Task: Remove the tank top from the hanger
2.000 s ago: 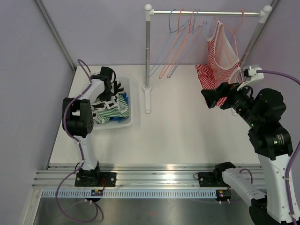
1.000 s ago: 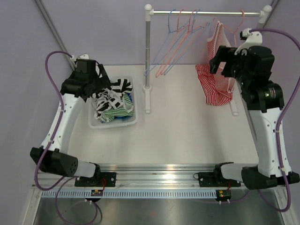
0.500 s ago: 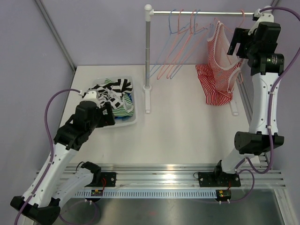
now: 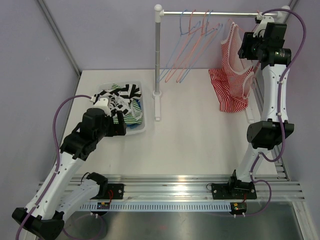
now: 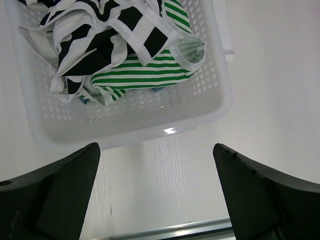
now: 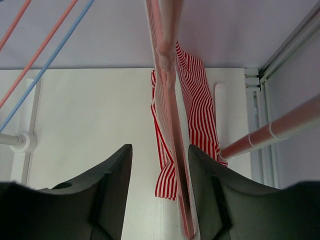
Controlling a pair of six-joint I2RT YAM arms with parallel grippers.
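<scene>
The left gripper [image 5: 156, 150], at lower left of the top view, hovers spread wide over the near wall of the basket [image 5: 150, 112] of striped clothes [image 5: 125, 75]. At upper right, the right gripper [image 6: 157, 155] stands open astride the tank top [image 4: 232, 70]. The tank top hangs on its hanger [image 6: 169, 25] from the rail [image 4: 220, 13].

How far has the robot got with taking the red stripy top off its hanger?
Nothing finished yet: the tank top hangs on its pink hanger on the rail. In hand: the right gripper is up beside it, open, fingers either side of the top's edge, not squeezing. Left to do: grip, pull it off the hanger. The left gripper hovers open by the basket.
</scene>
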